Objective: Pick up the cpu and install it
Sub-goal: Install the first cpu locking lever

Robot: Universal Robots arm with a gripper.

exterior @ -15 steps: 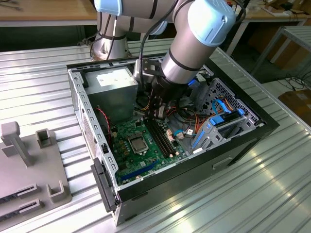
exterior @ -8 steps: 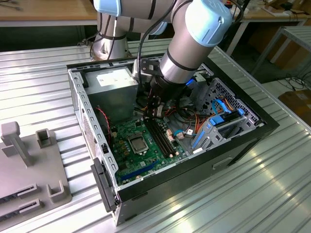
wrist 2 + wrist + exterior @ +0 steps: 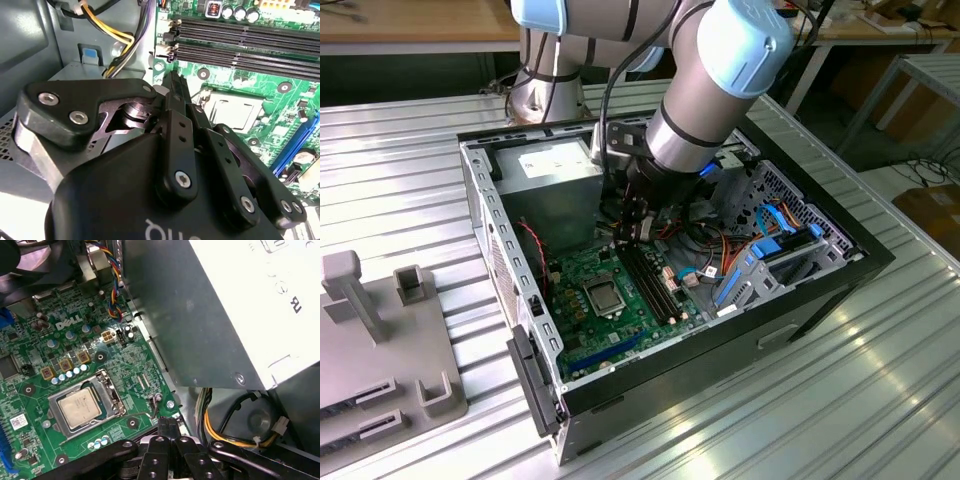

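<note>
Computer case (image 3: 800, 300) lies open on the ribbed metal table (image 3: 410, 170), green motherboard (image 3: 620, 300) inside. Over the board's memory slots (image 3: 650, 280) hangs the gripper (image 3: 633, 236), fingers pressed together on nothing. Just beside it, the cpu (image 3: 80, 407) sits seated in its socket (image 3: 85, 405), silvery face up.

cpu (image 3: 80, 407) in socket (image 3: 107, 390) on motherboard (image 3: 620, 320), tool (image 3: 632, 236) above memory slots (image 3: 650, 280)
</note>
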